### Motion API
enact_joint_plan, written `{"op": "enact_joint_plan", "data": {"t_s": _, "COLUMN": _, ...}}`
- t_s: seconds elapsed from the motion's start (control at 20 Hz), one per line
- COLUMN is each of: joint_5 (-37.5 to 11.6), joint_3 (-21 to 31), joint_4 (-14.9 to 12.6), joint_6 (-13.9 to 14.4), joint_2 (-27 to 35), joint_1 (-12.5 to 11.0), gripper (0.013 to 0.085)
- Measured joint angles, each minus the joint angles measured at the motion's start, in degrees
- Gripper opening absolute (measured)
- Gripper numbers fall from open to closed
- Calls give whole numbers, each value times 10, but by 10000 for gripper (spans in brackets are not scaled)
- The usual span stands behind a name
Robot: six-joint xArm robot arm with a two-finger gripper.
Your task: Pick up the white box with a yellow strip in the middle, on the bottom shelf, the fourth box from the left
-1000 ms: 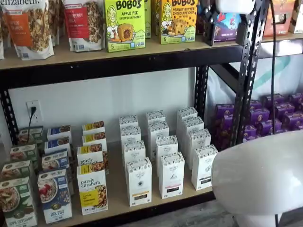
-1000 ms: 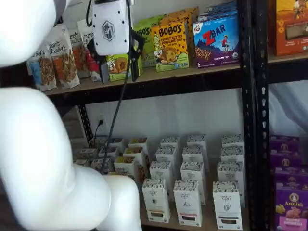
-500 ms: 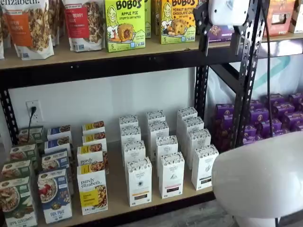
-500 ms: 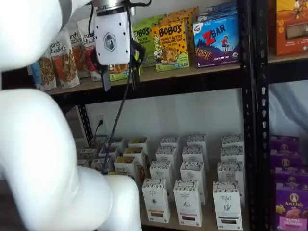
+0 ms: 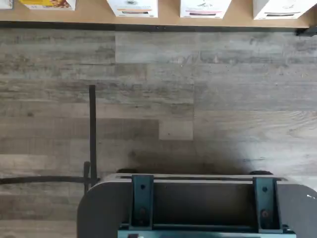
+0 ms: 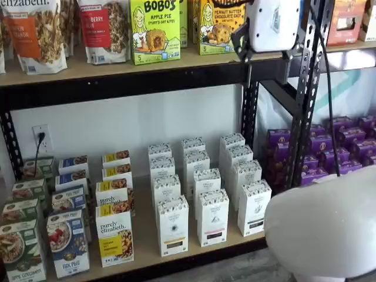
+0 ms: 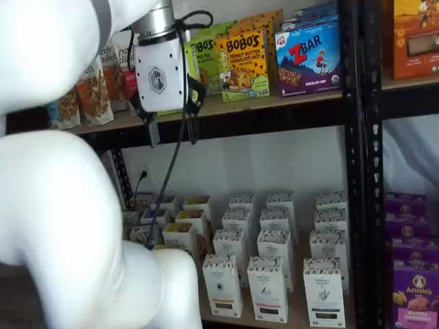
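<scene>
The white box (image 6: 173, 225) with a yellow band low on its front stands at the front of its row on the bottom shelf (image 6: 143, 234), and it shows in both shelf views (image 7: 221, 285). Like white cartons stand behind it and to its right. My gripper (image 6: 267, 57) hangs high above them, level with the upper board's edge. Its white body and two black fingers (image 7: 151, 131) show with a plain gap between them, so the gripper (image 7: 171, 131) is open and holds nothing. The wrist view shows only the lower edges of cartons along the shelf's front.
Bobo's boxes (image 6: 155, 29) and granola bags (image 6: 38, 32) fill the upper shelf. A black rack upright (image 6: 305, 94) stands right of the gripper, with purple boxes (image 6: 341, 147) beyond. My white arm (image 7: 62, 226) fills the foreground. A cable (image 7: 168, 185) hangs from the gripper.
The gripper has come down from the upper shelf's boxes to the level of that shelf's front edge and shifted slightly left. Its fingers stay open. No box has moved.
</scene>
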Motion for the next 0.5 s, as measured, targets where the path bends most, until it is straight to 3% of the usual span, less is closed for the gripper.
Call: {"op": "enact_joint_plan", "data": {"t_s": 0.5, "joint_5": -75, "joint_3": 70, "joint_4": -5, "joint_6": 39, "joint_2": -8, "joint_1": 42, "gripper": 850}}
